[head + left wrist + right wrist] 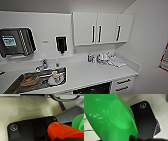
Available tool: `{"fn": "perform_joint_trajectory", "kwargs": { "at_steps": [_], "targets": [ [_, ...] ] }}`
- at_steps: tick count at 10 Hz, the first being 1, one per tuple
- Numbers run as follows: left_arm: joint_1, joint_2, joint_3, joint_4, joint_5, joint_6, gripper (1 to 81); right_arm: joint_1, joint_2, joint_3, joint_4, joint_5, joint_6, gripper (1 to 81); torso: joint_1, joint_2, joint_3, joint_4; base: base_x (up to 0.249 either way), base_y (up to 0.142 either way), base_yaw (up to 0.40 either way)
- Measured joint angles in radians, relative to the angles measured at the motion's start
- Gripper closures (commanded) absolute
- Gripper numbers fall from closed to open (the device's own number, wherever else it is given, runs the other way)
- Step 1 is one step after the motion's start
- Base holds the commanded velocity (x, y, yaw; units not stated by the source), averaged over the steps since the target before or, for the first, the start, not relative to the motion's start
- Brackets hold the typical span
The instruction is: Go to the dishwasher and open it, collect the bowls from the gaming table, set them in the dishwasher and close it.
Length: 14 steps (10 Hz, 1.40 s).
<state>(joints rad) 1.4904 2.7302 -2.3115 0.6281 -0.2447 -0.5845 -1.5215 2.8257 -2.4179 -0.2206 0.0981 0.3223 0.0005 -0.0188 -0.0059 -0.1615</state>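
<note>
A bright green bowl [111,119] looms large in the right wrist view, with my right gripper [133,138] shut on its rim above the pale floor. In the left wrist view an orange-red bowl [62,131] sits in my left gripper [58,139], which is shut on it; the green bowl's edge [78,122] shows beside it. Straight ahead in the head view, the dishwasher [93,89] shows as a dark opening under the white counter [95,72]. The gaming table is out of view.
A steel sink [15,86] with dishes in it and a faucet [43,65] are at the counter's left. Bottles and cloths [105,59] crowd the back right corner. White wall cabinets [102,28] hang above. Drawers [123,85] and a side wall [152,50] stand on the right.
</note>
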Motion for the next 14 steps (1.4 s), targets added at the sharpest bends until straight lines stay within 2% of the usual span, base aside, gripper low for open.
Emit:
{"fn": "perform_joint_trajectory", "kwargs": {
  "at_steps": [3,6,8,10,14],
  "targets": [
    [-0.002,-0.075,0.094,0.0,-0.004,0.0,81.1,-0.01,-0.008,0.004,0.001,0.007,0.008,81.1,0.0,0.0,-0.011,0.0,0.0,0.0,0.0],
    [-0.004,-0.146,0.16,0.004,-0.08,0.006,81.1,0.006,-0.008,0.005,0.005,0.016,0.011,81.1,-0.001,0.0,-0.091,0.0,0.0,0.0,0.0],
    [-0.007,-0.191,0.179,0.025,-0.155,0.006,81.1,0.011,-0.009,0.005,0.007,0.016,0.011,81.1,0.0,0.0,-0.131,0.0,0.0,0.0,0.0],
    [-0.03,-0.269,0.221,0.049,-0.246,0.006,81.1,0.017,-0.008,0.005,0.007,0.016,0.01,81.1,0.0,0.001,-0.14,0.0,0.0,0.0,0.0],
    [-0.124,-0.466,0.41,0.062,-0.275,0.006,81.1,0.018,-0.005,0.004,0.008,0.016,0.01,81.1,0.0,0.001,-0.138,0.0,0.0,0.0,0.0]
  ]
}}
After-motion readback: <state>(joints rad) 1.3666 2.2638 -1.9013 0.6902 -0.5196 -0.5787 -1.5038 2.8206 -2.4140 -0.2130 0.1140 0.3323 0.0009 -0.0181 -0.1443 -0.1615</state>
